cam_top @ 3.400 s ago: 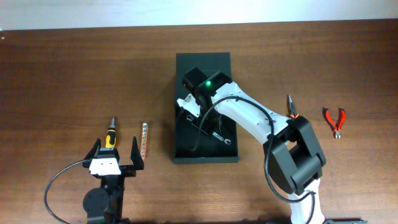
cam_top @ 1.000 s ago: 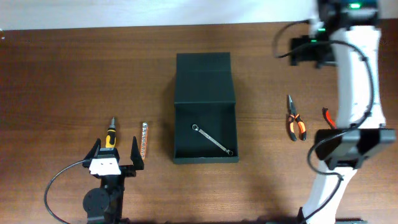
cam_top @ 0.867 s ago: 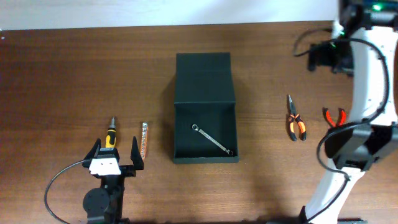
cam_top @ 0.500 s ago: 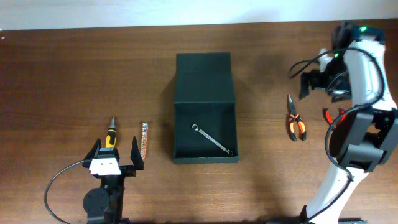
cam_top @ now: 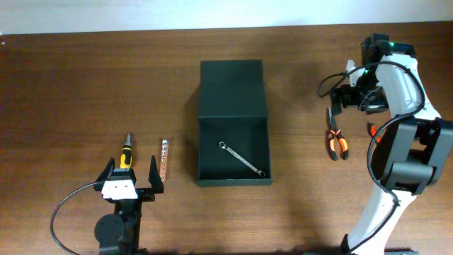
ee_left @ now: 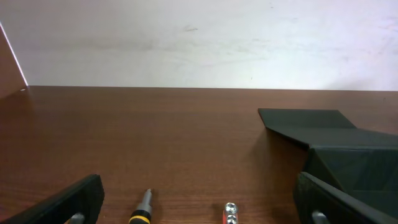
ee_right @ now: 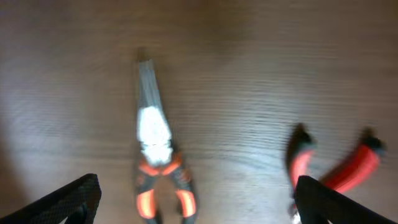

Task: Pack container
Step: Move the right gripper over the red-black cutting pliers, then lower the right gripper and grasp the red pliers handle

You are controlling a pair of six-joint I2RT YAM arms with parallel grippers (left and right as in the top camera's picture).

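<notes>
Claws first: my left claw [cam_top: 132, 170] sits wide open and empty at the near left of the desk [cam_top: 71, 85], a screwdriver [cam_top: 126, 152] just beyond it. Mid-desk lies the container [cam_top: 232, 88], lid flapped back, a wrench [cam_top: 241, 157] inside. Farther right, my right claw [cam_top: 352, 98] hovers wide open, empty, above orange-handled pliers [cam_top: 337, 139].

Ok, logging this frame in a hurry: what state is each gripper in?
Left gripper: open, holding nothing.
Right gripper: open, holding nothing, above the orange-handled pliers.
</notes>
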